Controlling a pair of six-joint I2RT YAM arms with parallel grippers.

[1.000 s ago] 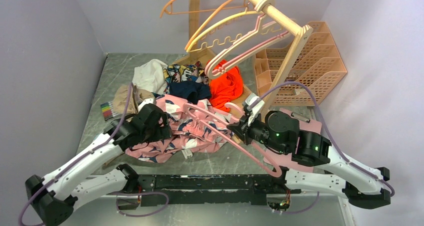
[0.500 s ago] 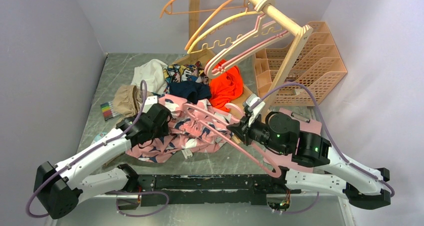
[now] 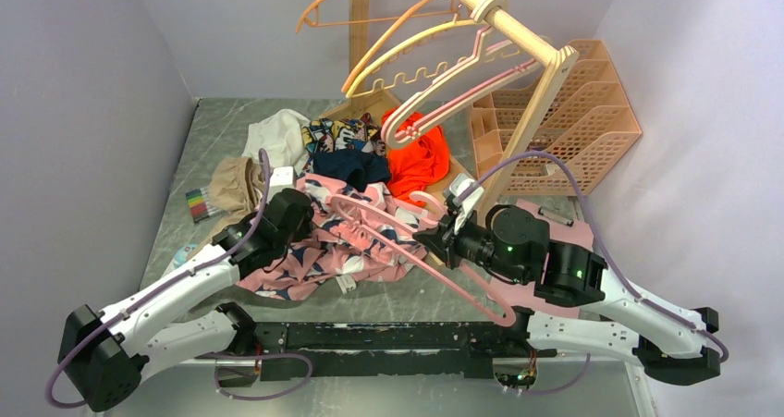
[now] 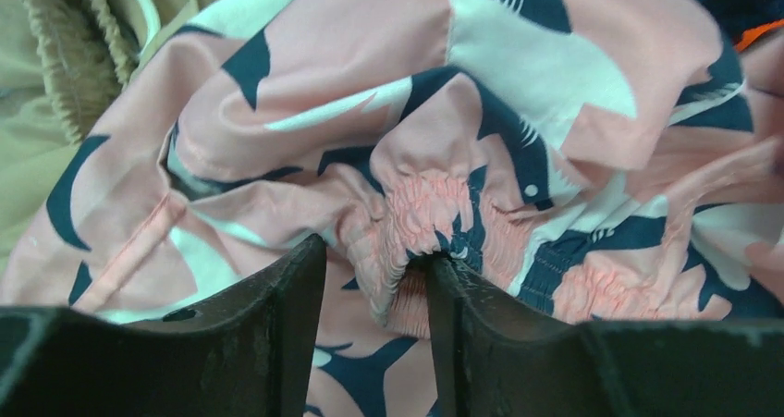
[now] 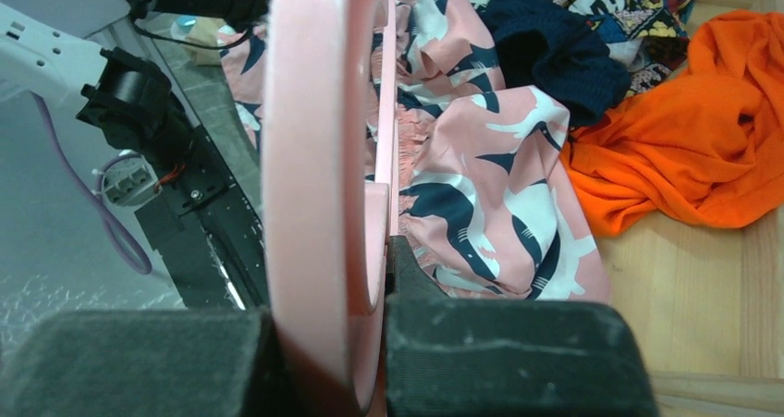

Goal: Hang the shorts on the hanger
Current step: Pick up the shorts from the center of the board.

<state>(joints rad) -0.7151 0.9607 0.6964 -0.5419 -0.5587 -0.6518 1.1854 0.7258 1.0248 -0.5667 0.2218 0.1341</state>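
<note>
A: Swinging in toward the wooden rack (image 3: 481,6), your left arm (image 3: 176,292) has folded up tighter than it was a second ago. Your right arm (image 3: 592,283) has edged the hanger (image 5: 310,158) along after it.

B: And you've got one grip, look. Your left tool (image 4: 374,255) is still closing on a gathered fold of the waistband (image 4: 425,214), cloth bunched right in its bite.

A: Right tool (image 5: 324,343)?

B: Clamped on the hanger's plastic, holding it edge-on.

A: So where are the shorts (image 3: 361,246) for you?

B: Heaped on the surface (image 3: 208,130) just in front of the rack, on your side of it. They butt against the navy garment (image 3: 349,169) and the orange-red garment (image 3: 421,158) at the rack's foot. The hanger slants across the top of the heap.

A: Across, not through?

B: As far as I can tell, yes. No part of the hanger looks to be inside the waistband or a leg yet. I'd call you about halfway: only the hanger in hand, nothing hung.

A: What's left, then?

B: You need the waistband opened, or the cloth draped over one side of the hanger, then a release that leaves it sitting there. That crumpled bunch may fight you, because the waistband is folded on itself.
</note>
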